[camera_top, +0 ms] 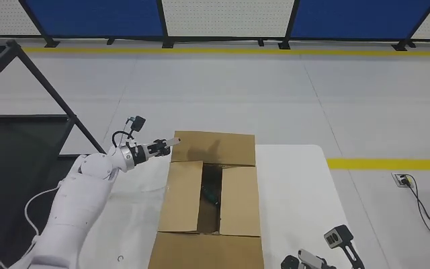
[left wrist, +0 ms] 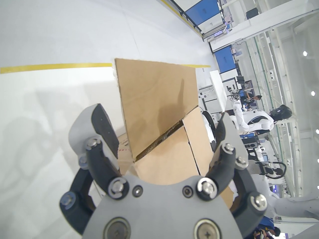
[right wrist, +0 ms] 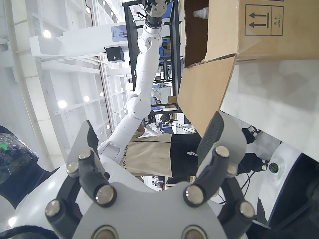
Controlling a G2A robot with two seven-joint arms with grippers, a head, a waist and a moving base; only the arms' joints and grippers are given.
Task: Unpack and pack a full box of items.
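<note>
The left pincer (camera_top: pixel 170 142) is positioned just beside the far left corner of the box (camera_top: pixel 191 222), above the worktop (camera_top: pixel 295 195) and close to the opened far flap (camera_top: pixel 215 148). Its fingers (left wrist: pixel 104 130) are spread wide and nothing is held between them; in the left wrist view, the far flap is seen beyond the gap.

The box is set at the middle of the worktop. Its left flap (camera_top: pixel 181 188) and right flap (camera_top: pixel 240 200) are folded partly over the opening, and a dark slot is left between them. A dark item (camera_top: pixel 211 195) can be made out in that slot, but it is too small to be identified. The near flap (camera_top: pixel 205 252) is laid outward, toward the robot. In the right wrist view, a white bottle (right wrist: pixel 201 13) is seen inside the box, past the near flap.

The right pincer (right wrist: pixel 152 135) is held raised, to the right of the box's near right corner and apart from it. Its fingers (right wrist: pixel 214 133) are likewise spread wide, and nothing is gripped by them.
</note>
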